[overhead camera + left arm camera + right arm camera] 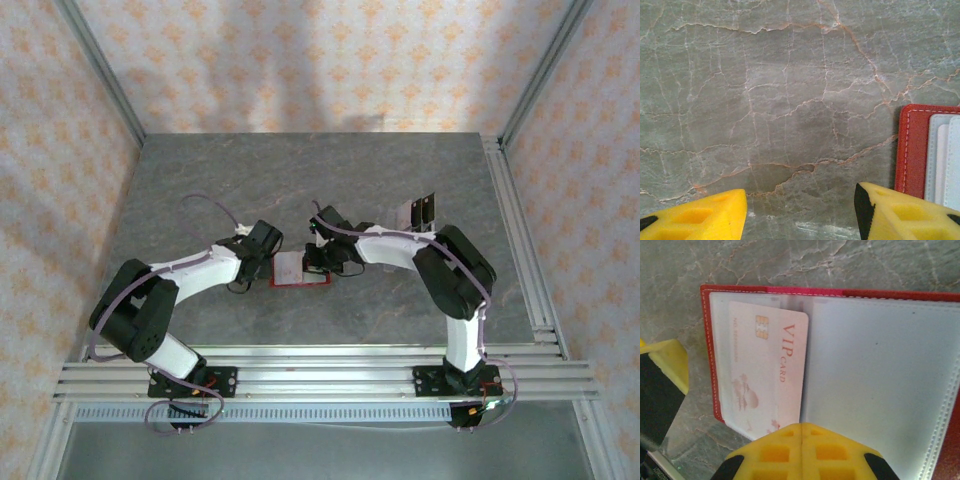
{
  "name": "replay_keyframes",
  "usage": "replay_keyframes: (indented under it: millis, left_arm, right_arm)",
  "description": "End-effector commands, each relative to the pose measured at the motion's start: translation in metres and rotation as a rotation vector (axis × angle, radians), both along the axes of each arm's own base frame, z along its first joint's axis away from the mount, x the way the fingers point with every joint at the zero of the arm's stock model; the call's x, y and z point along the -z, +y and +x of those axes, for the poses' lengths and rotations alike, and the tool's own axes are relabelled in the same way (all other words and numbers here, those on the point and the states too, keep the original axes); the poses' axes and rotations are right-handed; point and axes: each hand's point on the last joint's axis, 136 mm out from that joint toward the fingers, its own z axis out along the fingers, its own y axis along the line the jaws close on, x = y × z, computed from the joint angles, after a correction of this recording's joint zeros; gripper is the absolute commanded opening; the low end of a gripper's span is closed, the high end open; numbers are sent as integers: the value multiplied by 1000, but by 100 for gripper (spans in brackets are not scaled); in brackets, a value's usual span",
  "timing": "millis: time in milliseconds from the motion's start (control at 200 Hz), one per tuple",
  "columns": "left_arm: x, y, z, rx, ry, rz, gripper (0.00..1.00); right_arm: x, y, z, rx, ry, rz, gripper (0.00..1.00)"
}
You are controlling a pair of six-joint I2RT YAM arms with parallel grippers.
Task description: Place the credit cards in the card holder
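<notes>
The card holder (298,270) lies open on the table between both arms, red with a pale lining (880,380). A pale pink card marked VIP (772,370) sits in its left pocket. My right gripper (801,432) is shut, its yellow fingers pressed together over the near edge of the lining beside that card. My left gripper (800,215) is open over bare table, its right finger (900,212) at the holder's red edge (912,150). In the top view the left gripper (268,262) and right gripper (320,262) flank the holder. Dark credit cards (420,211) lie at the back right.
The grey marble table (200,180) runs to patterned walls at the back and sides, with a metal rail (520,250) along the right edge. The left gripper's yellow finger (662,375) stands just left of the holder in the right wrist view.
</notes>
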Motion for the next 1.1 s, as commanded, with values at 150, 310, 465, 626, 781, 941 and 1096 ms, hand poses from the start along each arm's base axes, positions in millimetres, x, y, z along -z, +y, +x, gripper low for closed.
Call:
replay_keyframes:
  millis: [150,310,465,626,781,941,1096]
  left_arm:
    - [11,2,-2,-3,16,4,60]
    - [13,1,-2,-3,17,-1,60]
    - [18,-1,-2,-4,22,-12,60]
    - [21,-2,-2,-5,26,-19,59]
    - [23,-3,-3,-4,27,-24,59]
    - [25,-4,-3,-2,27,-31,59]
    - [25,-6,-3,0,27,-37,59]
  right_arm:
    - [8,1,7,-1,-3,-44,3]
    - [14,-1,7,2,10,-64,2]
    - [14,2,9,-1,17,-60,2]
    - [12,7,10,-8,21,-52,1]
    - [11,14,11,-23,22,-51,1]
    - [12,24,8,-50,26,-49,1]
    - [12,32,8,-59,33,-40,1]
